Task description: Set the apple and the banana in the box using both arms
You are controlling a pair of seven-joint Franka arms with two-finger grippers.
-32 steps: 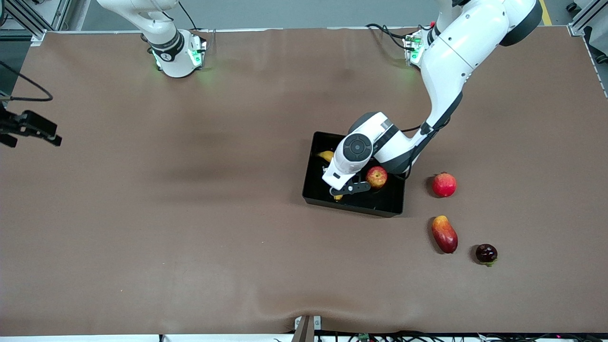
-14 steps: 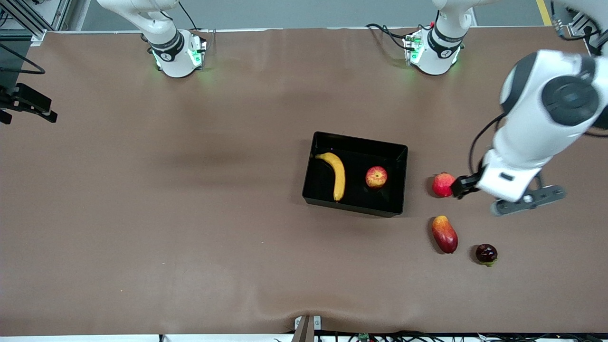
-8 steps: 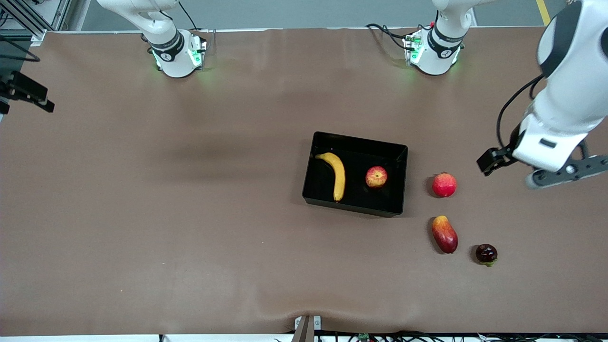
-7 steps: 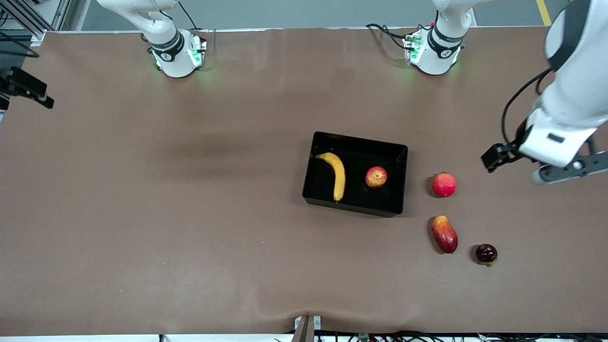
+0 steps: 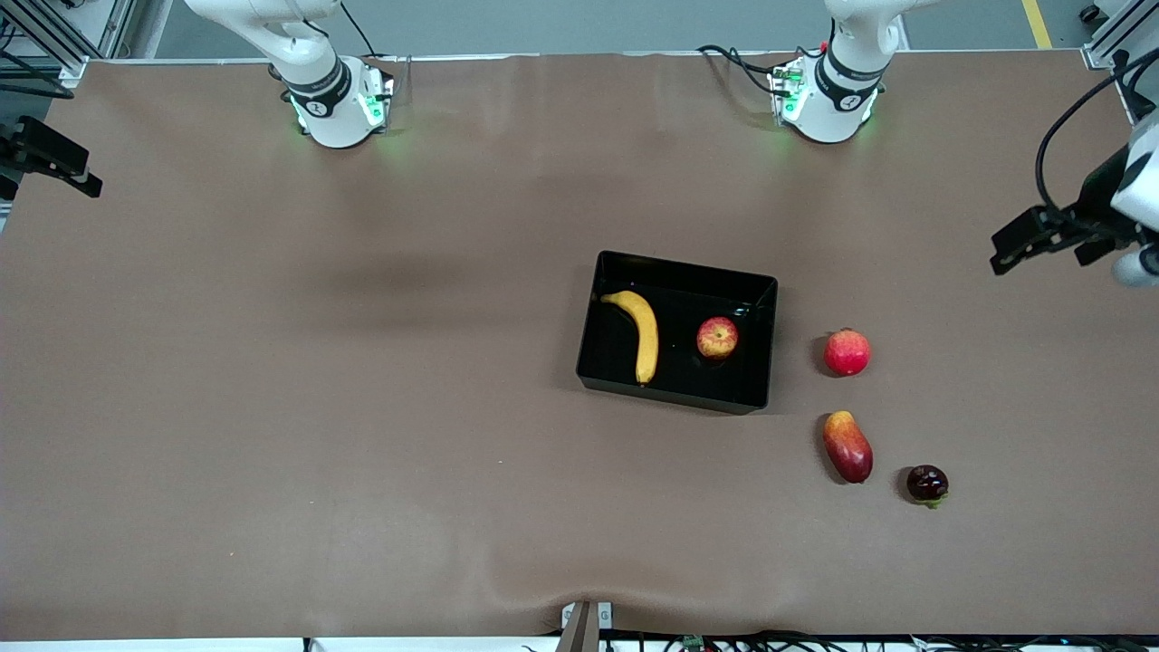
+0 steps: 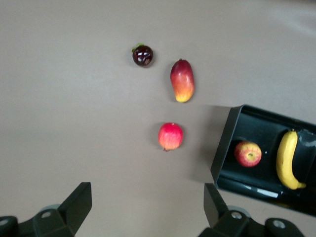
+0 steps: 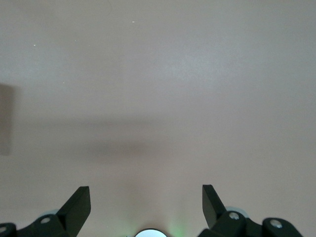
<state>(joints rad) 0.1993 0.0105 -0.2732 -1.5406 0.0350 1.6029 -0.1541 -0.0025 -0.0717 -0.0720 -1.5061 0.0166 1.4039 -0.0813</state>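
Moved since earlier: left claw (image 5: pixel 1055 240), formerly low inside the box, withdrawn to the left arm's end of the desk (image 5: pixel 362 407), raised, fingers (image 6: pixel 79 202) spread wide, empty.
Right claw (image 7: pixel 146 205): over bare desk at the right arm's end, fingers apart, empty, arm waiting.
Box (image 5: pixel 677 396): holds banana (image 5: pixel 644 333) and apple (image 5: pixel 717 338), apart.
Beside box, toward the left arm's end: red round fruit (image 5: pixel 847 352), mango (image 5: pixel 847 446), dark fruit (image 5: pixel 927 484).
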